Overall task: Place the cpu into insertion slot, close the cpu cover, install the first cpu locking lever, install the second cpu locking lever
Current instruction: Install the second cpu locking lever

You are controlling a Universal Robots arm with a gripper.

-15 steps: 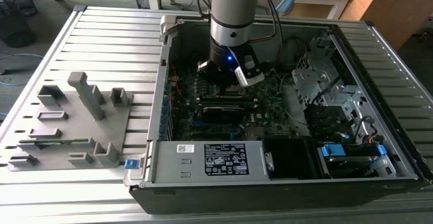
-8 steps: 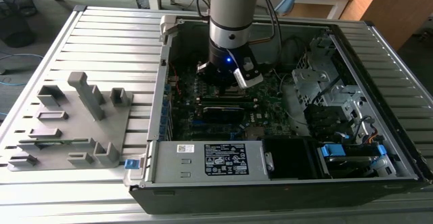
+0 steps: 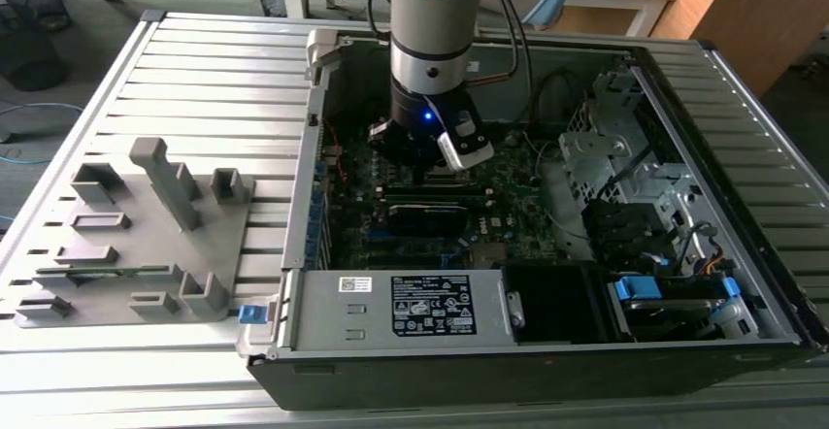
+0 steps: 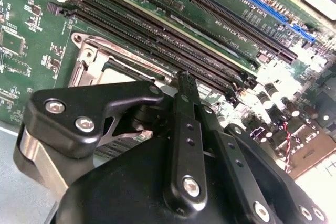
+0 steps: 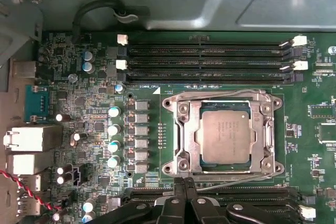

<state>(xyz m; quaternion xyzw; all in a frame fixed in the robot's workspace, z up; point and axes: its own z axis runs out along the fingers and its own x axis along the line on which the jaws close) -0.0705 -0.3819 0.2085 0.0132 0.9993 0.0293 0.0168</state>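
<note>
In the first wrist view the cpu [image 5: 226, 135], a dull silver square, lies flat in the insertion slot [image 5: 224, 168] on the green motherboard. The cpu cover [image 5: 263, 129], a silvery frame with a square window, is folded down over it. One thin wire lever [image 5: 226, 93] runs along the cover's far edge. Another wire lever [image 5: 241, 180] slants along the near edge, just beside my gripper [image 5: 184, 183]. The black fingers are shut together with nothing visible between them. The second wrist view has the gripper [image 4: 184, 77] tip right by the cover [image 4: 86, 59]. In the exterior view the gripper [image 3: 417, 157] hangs inside the open computer case.
Long black memory slots [image 5: 210, 51] lie beyond the socket and a row of capacitors [image 5: 113, 129] beside it. The labelled power supply box [image 3: 414, 305] sits at the case's front, drive bays [image 3: 647, 206] on the exterior view's right, a grey parts fixture [image 3: 130, 245] on its left.
</note>
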